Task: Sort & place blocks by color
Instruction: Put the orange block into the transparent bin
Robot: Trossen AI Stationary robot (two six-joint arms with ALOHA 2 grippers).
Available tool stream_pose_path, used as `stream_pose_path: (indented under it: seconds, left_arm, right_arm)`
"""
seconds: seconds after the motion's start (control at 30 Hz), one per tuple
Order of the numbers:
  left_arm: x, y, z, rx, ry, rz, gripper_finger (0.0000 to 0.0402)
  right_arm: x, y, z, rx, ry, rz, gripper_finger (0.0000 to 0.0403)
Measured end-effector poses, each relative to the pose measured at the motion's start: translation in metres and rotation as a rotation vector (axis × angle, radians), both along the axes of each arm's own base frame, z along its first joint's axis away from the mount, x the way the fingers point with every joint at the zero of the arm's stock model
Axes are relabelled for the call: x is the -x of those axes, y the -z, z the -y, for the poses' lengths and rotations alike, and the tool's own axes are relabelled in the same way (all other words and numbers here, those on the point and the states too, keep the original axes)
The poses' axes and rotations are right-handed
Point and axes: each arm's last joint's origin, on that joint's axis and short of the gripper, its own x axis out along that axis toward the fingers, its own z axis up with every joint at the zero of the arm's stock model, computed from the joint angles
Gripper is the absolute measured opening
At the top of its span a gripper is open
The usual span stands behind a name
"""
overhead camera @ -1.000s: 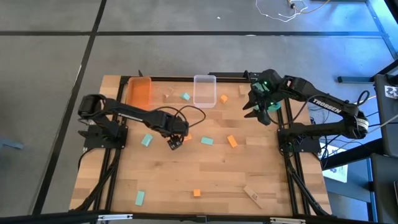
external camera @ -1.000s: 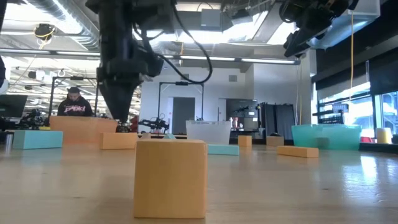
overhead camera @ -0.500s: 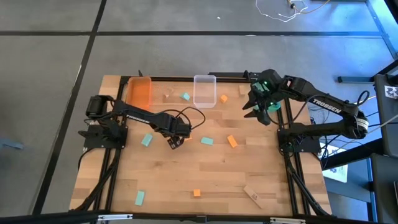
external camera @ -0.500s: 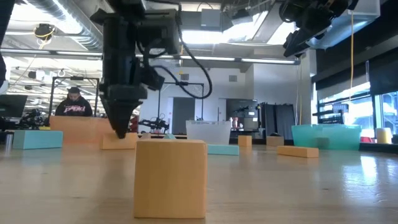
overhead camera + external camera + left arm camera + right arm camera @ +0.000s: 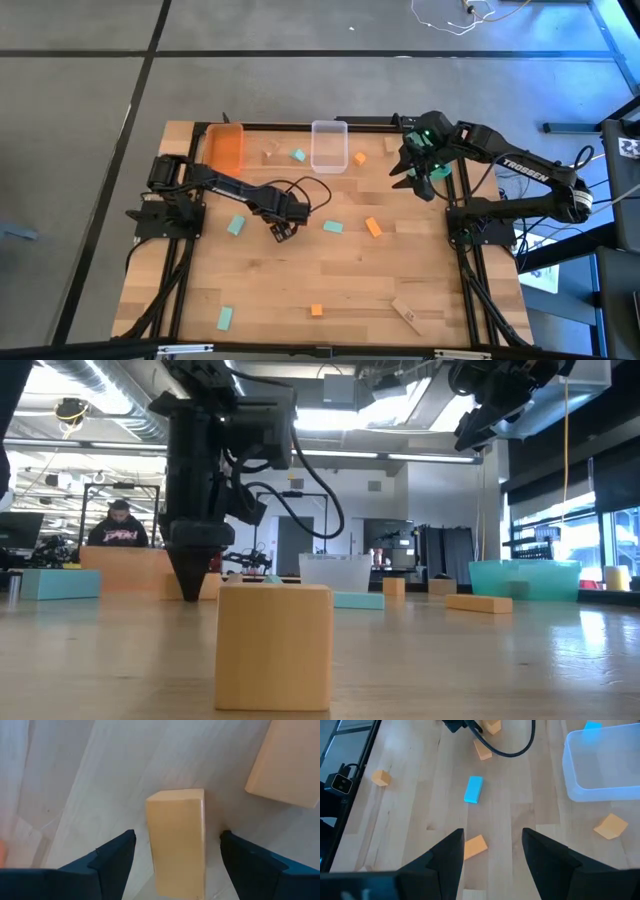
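Orange, the small block (image 5: 177,840) lies flat on the tabletop (image 5: 100,780) squarely between the left gripper (image 5: 175,865)'s spread jaws, long axis running along them.

We see a robotics lab: a wooden table (image 5: 340,270), exposed ceiling ducts (image 5: 90,390), a person (image 5: 118,525) at equipment.

Grey floor (image 5: 90,120), bright ceiling lights (image 5: 400,420)
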Motion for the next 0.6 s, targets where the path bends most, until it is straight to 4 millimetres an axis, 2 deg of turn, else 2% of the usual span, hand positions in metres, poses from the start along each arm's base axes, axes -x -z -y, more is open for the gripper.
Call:
stream_pose_path:
  seconds: [0.1,0.37,0.5,0.6]
  left_arm:
    - [0.0,0.001,0.0,-0.004,0.0,0.0,0.0243]
    - [-0.001,-0.001,0.001,0.04,-0.004,0.001,0.0124]
    - [-0.008,-0.009,0.0,0.039,-0.005,-0.009,0.0124]
    - [-0.019,-0.026,-0.007,0.029,0.003,0.021,0.0124]
  right_arm:
    - [0.0,0.0,0.0,0.0,0.0,0.0,0.02]
    - [0.0,0.0,0.0,0.0,0.0,0.0,0.02]
    - [0.0,0.0,0.0,0.0,0.0,0.0,0.02]
    - [0.0,0.0,0.0,0.0,0.0,-0.001,0.02]
